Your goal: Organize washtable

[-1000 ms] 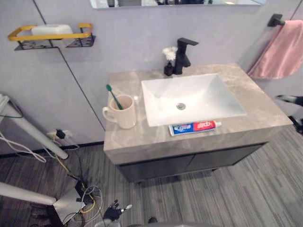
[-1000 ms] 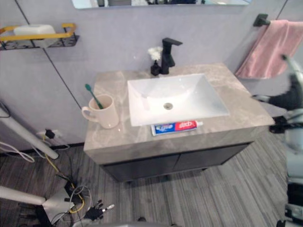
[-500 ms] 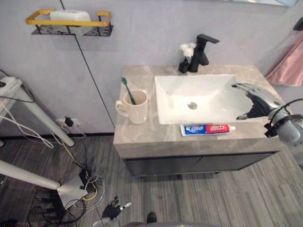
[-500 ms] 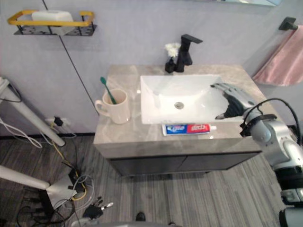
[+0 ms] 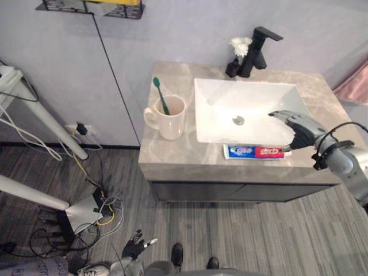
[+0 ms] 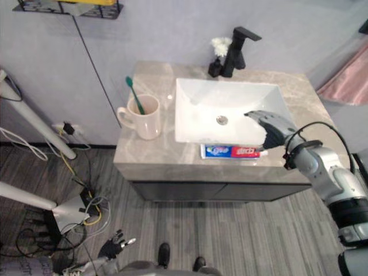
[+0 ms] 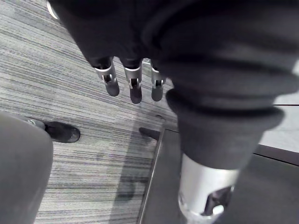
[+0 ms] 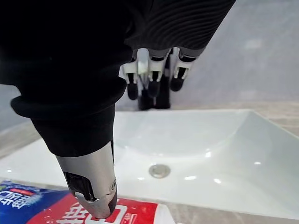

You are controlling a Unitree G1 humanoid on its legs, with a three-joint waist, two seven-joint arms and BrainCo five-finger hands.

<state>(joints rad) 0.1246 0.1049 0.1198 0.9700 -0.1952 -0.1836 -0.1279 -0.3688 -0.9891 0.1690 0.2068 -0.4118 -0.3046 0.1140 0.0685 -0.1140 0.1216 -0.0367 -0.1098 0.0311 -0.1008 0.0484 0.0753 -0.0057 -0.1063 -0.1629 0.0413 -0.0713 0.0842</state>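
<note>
A blue and red toothpaste tube (image 5: 256,152) lies flat on the grey stone counter (image 5: 172,152), along the front rim of the white sink (image 5: 247,103). My right hand (image 5: 299,127) hovers open just over the tube's cap end, at the sink's front right corner. In the right wrist view its fingers (image 8: 152,77) are straight and its thumb (image 8: 93,186) hangs just above the tube (image 8: 42,207). A cream mug (image 5: 171,117) with a green toothbrush (image 5: 161,95) in it stands left of the sink. My left hand (image 7: 133,84) hangs open low over the floor.
A black faucet (image 5: 259,50) and a small black vase with a white flower (image 5: 237,54) stand behind the sink. A pink towel (image 5: 353,86) hangs at the right. A wire shelf (image 5: 92,7) is on the wall at upper left. White stand legs (image 5: 40,126) and cables (image 5: 86,213) lie left of the cabinet.
The camera has shifted. My right hand came in from the right and dropped from the sink's right rim to just over the toothpaste's cap end. Tube and mug have not moved.
</note>
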